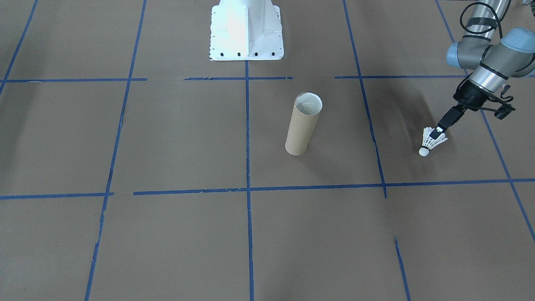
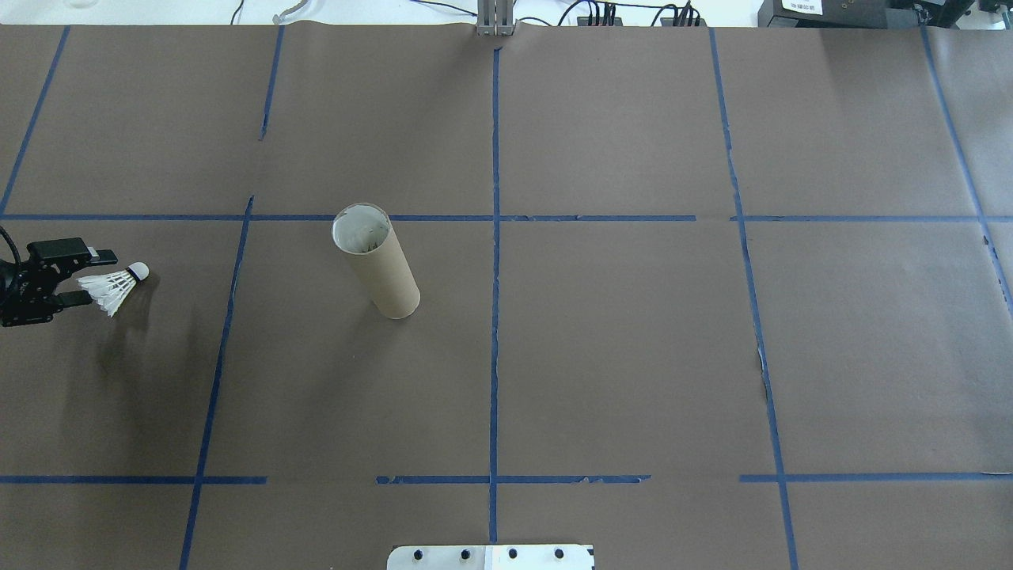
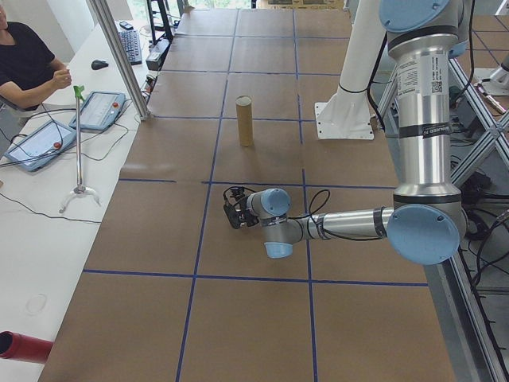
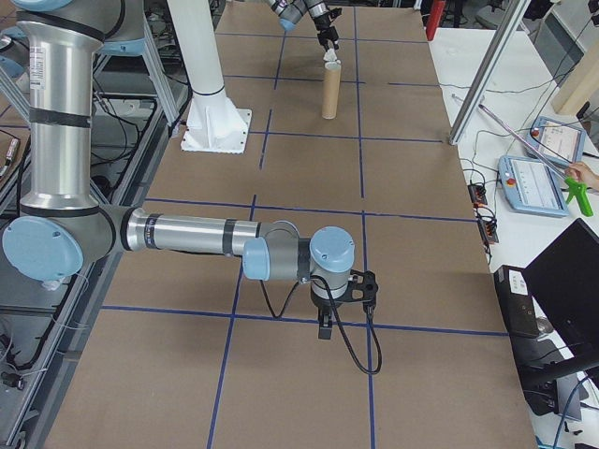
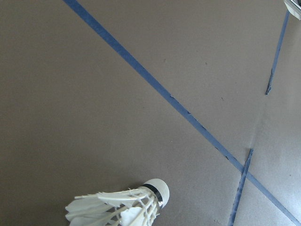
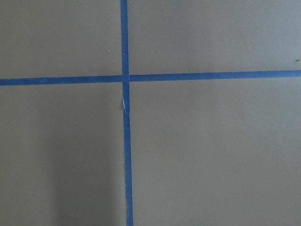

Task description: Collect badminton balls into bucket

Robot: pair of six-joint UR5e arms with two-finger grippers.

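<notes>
The left pincer (image 2: 75, 279) is closed on the feather skirt of the white shuttlecock (image 2: 117, 288), round cork tip outward, at 9 o'clock from the upright tan cardboard tube (image 2: 378, 264) on the brown paper worktop (image 2: 633, 348). For the right pincer (image 4: 325, 327), I cannot tell its opening.
</notes>
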